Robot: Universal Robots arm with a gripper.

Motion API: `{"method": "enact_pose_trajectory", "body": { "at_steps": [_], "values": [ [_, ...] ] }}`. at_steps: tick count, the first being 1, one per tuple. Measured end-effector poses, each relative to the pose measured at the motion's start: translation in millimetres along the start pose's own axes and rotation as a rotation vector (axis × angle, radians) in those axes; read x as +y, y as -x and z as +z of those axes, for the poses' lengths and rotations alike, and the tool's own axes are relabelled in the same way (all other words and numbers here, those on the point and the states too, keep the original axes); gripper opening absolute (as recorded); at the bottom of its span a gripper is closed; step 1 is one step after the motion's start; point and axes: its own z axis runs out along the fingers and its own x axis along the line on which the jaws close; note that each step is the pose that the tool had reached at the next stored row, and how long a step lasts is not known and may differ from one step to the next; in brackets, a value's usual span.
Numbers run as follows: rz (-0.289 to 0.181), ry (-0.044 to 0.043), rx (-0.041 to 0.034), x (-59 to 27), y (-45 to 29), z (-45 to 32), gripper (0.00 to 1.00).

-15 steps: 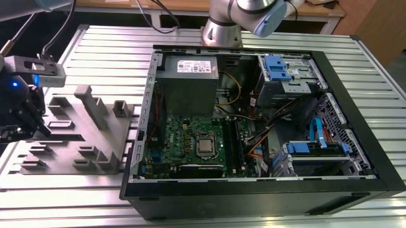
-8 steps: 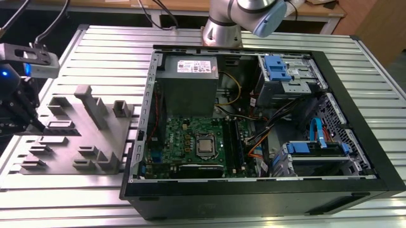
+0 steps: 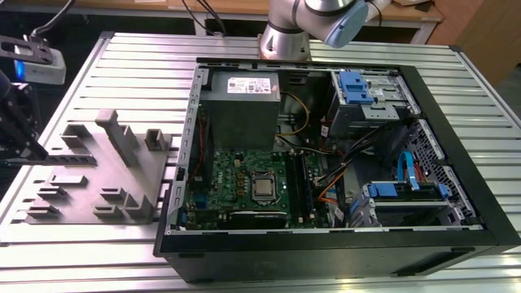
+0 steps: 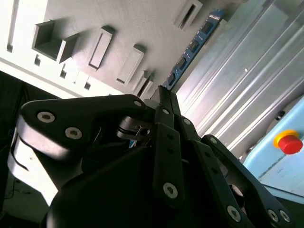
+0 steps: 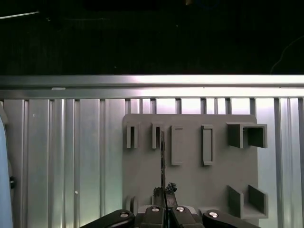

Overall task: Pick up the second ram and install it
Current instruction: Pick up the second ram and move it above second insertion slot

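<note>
Step in hand: pick-up, at the grasp stage. The gripper point(image 4: 164, 92) has its fingers point(image 4: 167, 118) drawn narrow and clamped on one end of the second ram point(image 4: 194, 42). In the second wrist view the ram projects straight out beyond the fingertips as a long blue-green board with dark chips. In the first wrist view the same board is seen edge-on as a thin dark line over the grey slotted holder point(image 5: 190, 180). The holder lies flat on the ribbed desk point(image 3: 122, 55). Whether the free end of the board is clear of its holder slot cannot be told. In the exterior view the gripper hangs at the far left, above the holder's outer edge and well apart from the open computer case point(image 3: 326, 244) on the exterior view's right. Installation is judged not yet begun. The next move calls for a firm, unshifted hold on the board and full clearance from the holder walls. It also calls for the board's long edge to be set parallel to the black memory sockets point(image 3: 304, 183) beside the processor on the motherboard point(image 3: 236, 177). Seating is likely to need square, even pressure, since a tilted board may bind in the socket.
</note>
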Motion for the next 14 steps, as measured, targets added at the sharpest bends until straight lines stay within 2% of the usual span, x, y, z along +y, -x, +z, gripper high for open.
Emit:
{"method": "enact_pose_trajectory", "body": {
  "at_steps": [14],
  "values": [
    [0.0, -0.0043, -0.0001, 1.3, 1.2, -48.4, 0.08]
  ]
}}
